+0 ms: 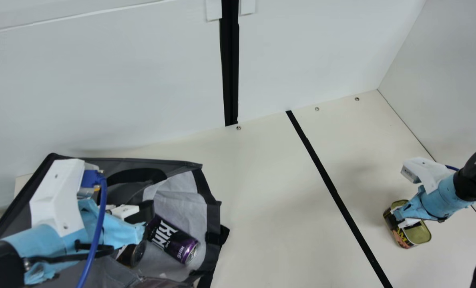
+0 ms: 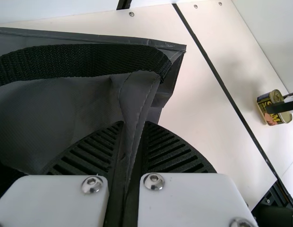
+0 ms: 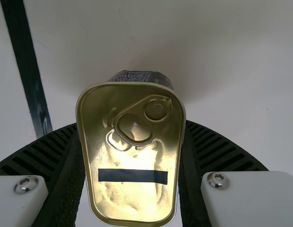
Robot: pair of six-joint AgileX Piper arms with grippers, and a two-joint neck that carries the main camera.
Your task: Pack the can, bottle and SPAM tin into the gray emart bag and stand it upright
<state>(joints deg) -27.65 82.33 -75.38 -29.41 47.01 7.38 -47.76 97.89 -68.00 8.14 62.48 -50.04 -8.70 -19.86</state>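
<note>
Tin (image 1: 422,233) is pinched in the right hand (image 1: 402,221) at the right side of the bench (image 1: 262,208), well apart from the gray bag (image 1: 181,204), which contains the can (image 1: 171,239) and is pinched by its fabric in the left hand (image 1: 141,232).

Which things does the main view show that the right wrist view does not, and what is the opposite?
From the main view: the gray bag, with the purple can and the bottle inside, and the left arm.
From the right wrist view: the ring pull and dark strip on the lid.
In both: the SPAM tin at the right claw, and the black table line.
</note>
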